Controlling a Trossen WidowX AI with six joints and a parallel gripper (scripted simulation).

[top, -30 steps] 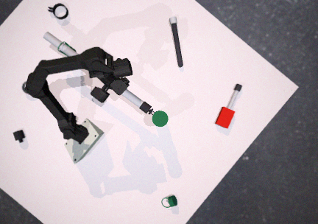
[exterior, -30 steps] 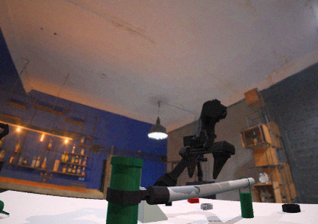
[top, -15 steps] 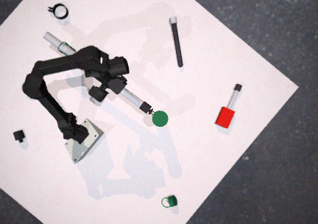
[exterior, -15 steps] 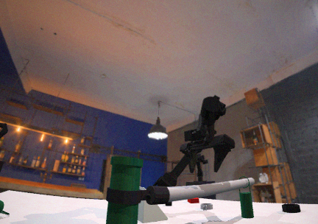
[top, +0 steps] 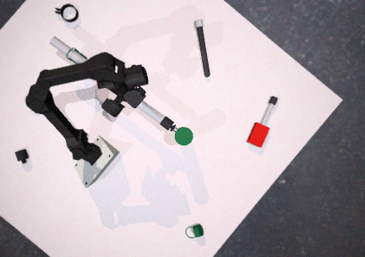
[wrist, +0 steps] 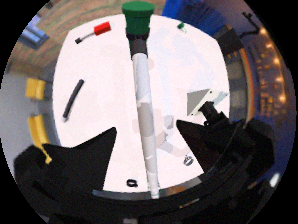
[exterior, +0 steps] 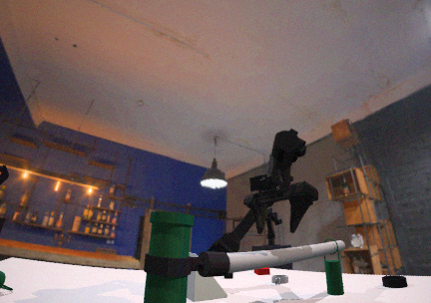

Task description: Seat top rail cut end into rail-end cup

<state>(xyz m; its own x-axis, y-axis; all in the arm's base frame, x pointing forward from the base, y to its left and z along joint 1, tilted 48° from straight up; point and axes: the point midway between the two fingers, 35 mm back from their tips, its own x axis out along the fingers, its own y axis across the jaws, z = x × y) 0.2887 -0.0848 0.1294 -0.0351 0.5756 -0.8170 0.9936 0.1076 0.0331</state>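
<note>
White matte sheet (top: 236, 59) covers the work surface, with dark speckled floor around it and a blue bar wall behind. Above it hangs the gripper (exterior: 284, 210), its black angular jaws spread wide and holding nothing. Directly below the jaws lies the rail (exterior: 284, 255), a smooth pale grey tube. Ahead of the gripper, the rail's end sits inside the rail-end cup (exterior: 214, 263), a dark socket hanging on the black brace band (exterior: 167, 266). That band wraps the big post (exterior: 170, 259), a glossy green cylinder, just under its wider post cap (exterior: 172, 218). Behind the gripper, the rail rests in the loop cap (exterior: 333, 249). Risk: a dipping retreat could clip the rail and pull it from the cup, or drag the band downward.
</note>
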